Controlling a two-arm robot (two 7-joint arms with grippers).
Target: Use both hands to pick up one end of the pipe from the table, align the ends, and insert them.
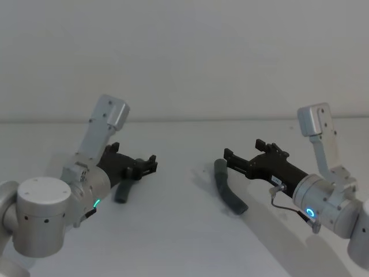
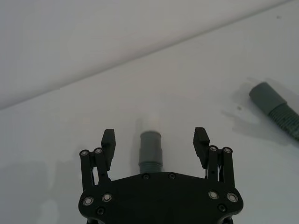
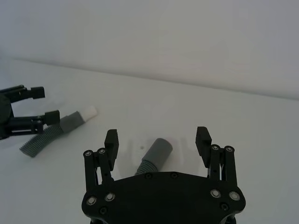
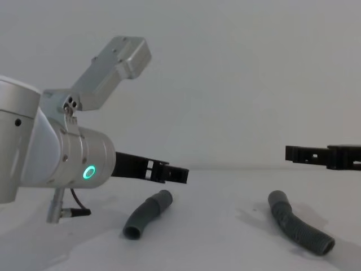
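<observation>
Two dark grey ribbed pieces of the pipe lie apart on the white table (image 1: 173, 242). The left piece (image 1: 123, 192) (image 4: 146, 214) has a grey cuff with a white tip (image 2: 149, 125). My left gripper (image 1: 151, 164) (image 2: 155, 137) (image 4: 175, 171) hovers open just above it, jaws on either side of the cuff (image 2: 150, 148). The right piece (image 1: 228, 187) (image 4: 296, 228) ends in a plain grey socket (image 3: 160, 150). Over that end my right gripper (image 1: 243, 148) (image 3: 157, 137) (image 4: 310, 153) hangs open. Neither gripper holds anything.
A pale wall rises behind the table's far edge (image 1: 190, 120). Bare white surface lies between the two pieces and in front of them. In the right wrist view the left piece (image 3: 56, 130) and the left gripper (image 3: 44, 105) show farther off.
</observation>
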